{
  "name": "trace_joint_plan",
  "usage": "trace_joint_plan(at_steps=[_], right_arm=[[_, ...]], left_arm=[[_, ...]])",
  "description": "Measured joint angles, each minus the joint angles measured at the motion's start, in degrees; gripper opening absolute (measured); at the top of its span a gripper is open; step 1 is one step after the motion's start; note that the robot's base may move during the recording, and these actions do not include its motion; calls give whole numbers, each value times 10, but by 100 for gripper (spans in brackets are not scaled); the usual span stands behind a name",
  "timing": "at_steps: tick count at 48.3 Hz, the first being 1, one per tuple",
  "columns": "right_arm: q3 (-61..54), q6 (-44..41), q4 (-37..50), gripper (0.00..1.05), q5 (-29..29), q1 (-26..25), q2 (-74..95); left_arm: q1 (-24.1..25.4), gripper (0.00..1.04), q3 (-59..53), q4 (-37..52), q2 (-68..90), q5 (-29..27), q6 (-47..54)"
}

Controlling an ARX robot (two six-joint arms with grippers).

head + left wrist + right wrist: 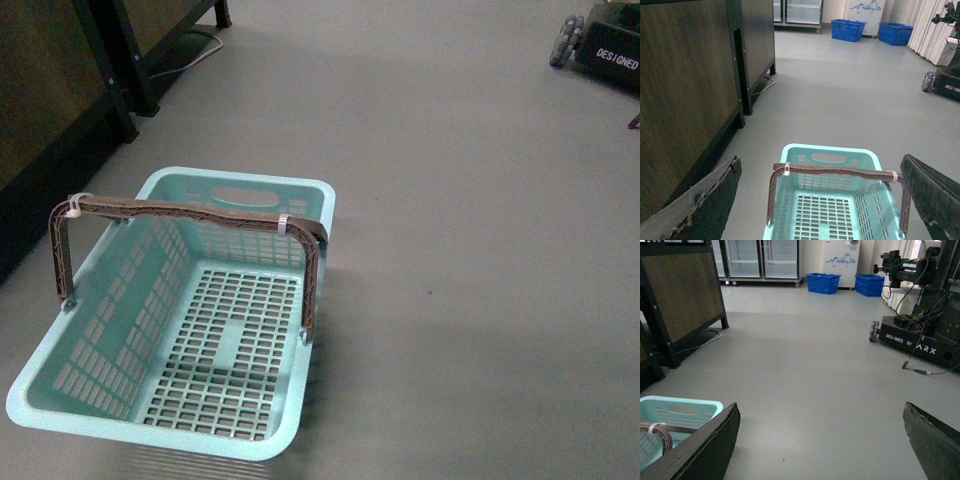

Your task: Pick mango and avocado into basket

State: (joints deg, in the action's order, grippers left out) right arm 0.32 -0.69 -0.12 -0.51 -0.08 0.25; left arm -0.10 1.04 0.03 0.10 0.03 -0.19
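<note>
basket (100,330) on open floor (480,250), cabinet (40,120) alongside, left fingers (700,202) and right fingers (702,447) spread apart

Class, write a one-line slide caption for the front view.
Empty aqua basket, brown handles raised, on a grey floor; no fruit in sight.

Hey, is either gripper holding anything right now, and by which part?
Nothing is held. The left gripper and the right gripper both stand open with nothing between their jaws, and the basket is empty.

Basket (110,320) is showing light aqua-teal, slotted in a grid; handles (190,212) are showing brown, zip ties (283,224) white, floor (480,250) plain grey.
</note>
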Motion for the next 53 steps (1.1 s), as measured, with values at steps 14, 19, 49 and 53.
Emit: trace_joint_plan(at_steps=[14, 19, 49, 53], right_arm=[[0, 0, 0, 97, 0, 0, 0], [0, 0, 0, 97, 0, 0, 0], [0, 0, 0, 97, 0, 0, 0], [0, 0, 0, 97, 0, 0, 0]], left_arm=[[0, 97, 0, 0, 0, 0, 0], [0, 97, 0, 0, 0, 0, 0], [0, 97, 0, 0, 0, 0, 0], [0, 97, 0, 0, 0, 0, 0]])
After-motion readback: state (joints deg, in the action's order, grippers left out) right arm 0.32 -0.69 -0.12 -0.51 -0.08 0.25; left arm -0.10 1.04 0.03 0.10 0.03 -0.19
